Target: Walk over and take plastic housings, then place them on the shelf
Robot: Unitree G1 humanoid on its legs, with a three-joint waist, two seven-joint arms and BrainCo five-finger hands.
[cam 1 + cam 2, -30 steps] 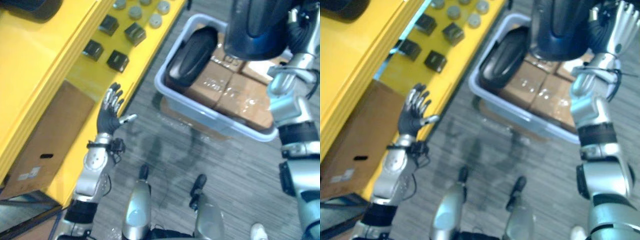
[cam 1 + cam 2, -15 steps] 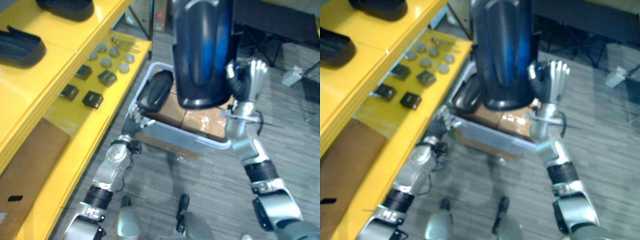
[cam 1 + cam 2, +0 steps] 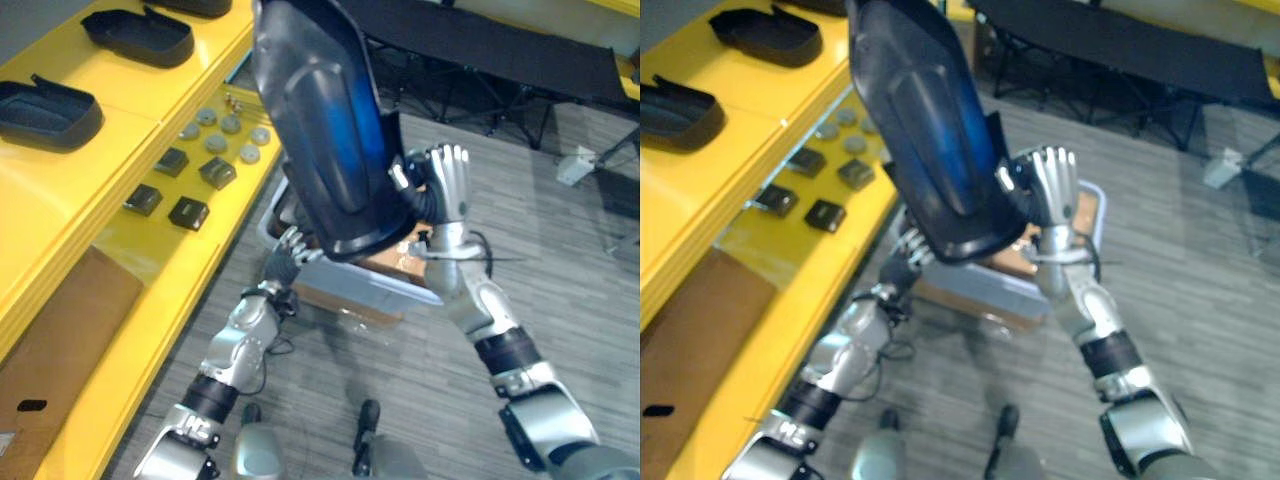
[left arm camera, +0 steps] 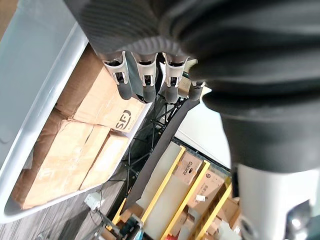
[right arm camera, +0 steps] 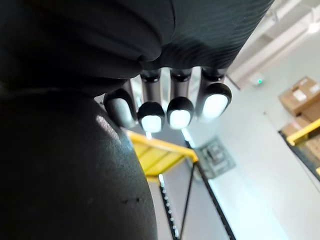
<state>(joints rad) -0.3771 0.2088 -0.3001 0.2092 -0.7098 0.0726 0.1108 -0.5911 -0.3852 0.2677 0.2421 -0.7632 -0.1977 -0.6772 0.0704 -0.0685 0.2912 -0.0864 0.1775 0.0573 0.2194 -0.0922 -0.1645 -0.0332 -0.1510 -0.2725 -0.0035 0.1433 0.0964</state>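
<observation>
The housing [image 3: 320, 120] had tipped since half a second earlier, its top now leaning toward 11 o'clock, at the shelf [image 3: 100, 170]. It was held in one grip. The right hand [image 3: 447, 185], fingers straight, held its 3 o'clock side. The left hand [image 3: 290, 248], fingers loose, sat at its 6 o'clock edge, not propping it. Below stood the bin [image 3: 385, 292] of boxes [image 4: 75, 150]. Three other housings [image 3: 50, 100] already lay at 10 o'clock. Blocks [image 3: 187, 212] and discs [image 3: 230, 125] crowded the lower level.

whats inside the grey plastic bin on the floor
Inside the grey plastic bin lie brown cardboard boxes. The big dark plastic housing held up in front hides the rest.
</observation>
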